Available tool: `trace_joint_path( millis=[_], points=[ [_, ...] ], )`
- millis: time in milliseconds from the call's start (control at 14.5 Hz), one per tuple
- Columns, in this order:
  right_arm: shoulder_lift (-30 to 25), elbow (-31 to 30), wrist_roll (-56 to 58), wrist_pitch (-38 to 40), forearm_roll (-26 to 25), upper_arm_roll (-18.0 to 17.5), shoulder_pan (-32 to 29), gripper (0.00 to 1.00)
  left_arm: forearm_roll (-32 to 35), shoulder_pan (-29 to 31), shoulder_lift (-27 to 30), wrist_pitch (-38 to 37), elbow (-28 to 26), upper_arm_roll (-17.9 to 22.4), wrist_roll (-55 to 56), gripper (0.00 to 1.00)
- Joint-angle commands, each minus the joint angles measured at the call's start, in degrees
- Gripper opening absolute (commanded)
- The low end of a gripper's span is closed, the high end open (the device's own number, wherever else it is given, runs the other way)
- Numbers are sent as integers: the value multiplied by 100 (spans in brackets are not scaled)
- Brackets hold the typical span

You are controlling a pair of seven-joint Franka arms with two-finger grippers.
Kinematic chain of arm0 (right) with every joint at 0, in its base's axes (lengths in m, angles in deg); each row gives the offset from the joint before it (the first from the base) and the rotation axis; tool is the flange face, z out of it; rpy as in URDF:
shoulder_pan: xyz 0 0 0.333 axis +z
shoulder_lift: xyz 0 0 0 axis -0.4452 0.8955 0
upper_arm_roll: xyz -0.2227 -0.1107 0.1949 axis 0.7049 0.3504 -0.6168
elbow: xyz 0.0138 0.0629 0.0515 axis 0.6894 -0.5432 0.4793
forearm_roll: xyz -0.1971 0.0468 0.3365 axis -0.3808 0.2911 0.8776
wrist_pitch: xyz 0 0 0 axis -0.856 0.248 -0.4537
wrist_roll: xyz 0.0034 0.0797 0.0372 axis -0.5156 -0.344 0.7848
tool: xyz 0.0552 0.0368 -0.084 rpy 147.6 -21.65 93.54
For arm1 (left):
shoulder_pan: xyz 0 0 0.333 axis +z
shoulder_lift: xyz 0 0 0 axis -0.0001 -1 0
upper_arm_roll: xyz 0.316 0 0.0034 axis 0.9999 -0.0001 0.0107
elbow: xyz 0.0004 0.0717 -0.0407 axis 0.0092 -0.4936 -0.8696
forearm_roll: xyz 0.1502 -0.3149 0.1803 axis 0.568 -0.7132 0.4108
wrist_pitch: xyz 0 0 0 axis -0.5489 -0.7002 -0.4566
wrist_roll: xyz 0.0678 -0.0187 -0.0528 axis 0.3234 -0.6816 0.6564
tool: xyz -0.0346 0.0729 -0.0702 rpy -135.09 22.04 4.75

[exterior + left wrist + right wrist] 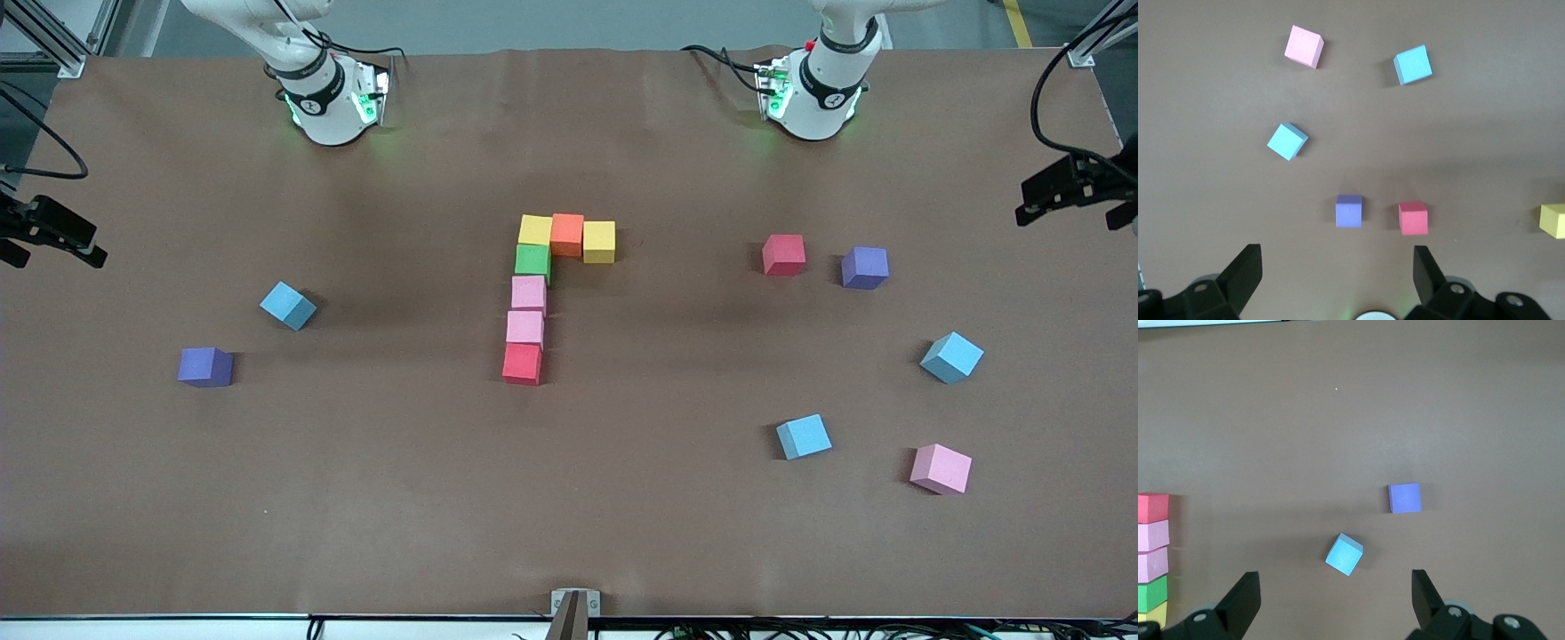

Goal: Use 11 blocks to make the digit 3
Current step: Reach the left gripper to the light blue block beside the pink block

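Both pincers — left pincer point(1335, 277), right pincer point(1335, 600) — wide, empty, above table point(569, 498)

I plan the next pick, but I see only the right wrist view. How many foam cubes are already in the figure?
Observer: Seven. Your column ends in a row: yellow foam cube, orange foam cube, second yellow cube.
Operator: Are loose cubes toward the left arm's end?
Observer: Five: a red foam cube, a purple cube, two light blue cubes, a pink cube.
Operator: Is the left claw free?
Observer: Yes. The left claw hangs open and empty over that end.
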State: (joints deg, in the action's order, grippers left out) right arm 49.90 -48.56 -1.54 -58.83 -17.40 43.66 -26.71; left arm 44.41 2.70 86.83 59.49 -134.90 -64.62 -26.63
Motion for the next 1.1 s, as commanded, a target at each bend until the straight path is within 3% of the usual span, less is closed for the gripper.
trace_joint_path(
  millis=[0,276,414,552,760,1036],
  points=[
    [-79,96,57,123,-94,26,11,100,96,-216,248,79,-542,86,316,100],
    [-70,149,39,114,-85,17,37,100,69,-278,134,1289,-1324,42,538,100],
    [-70,149,48,114,-85,0,20,100,69,-296,-242,2061,-1518,24,695,100],
    [-70,149,48,114,-50,-53,-94,100,139,-348,-796,2591,-1266,7,1107,100],
    [-71,167,48,114,-85,-395,-332,100,104,-584,-1770,2681,-678,6,1775,100],
    [-70,167,-13,123,-94,-326,-201,100,104,-972,-3108,2978,247,15,2592,100]
  ],
)
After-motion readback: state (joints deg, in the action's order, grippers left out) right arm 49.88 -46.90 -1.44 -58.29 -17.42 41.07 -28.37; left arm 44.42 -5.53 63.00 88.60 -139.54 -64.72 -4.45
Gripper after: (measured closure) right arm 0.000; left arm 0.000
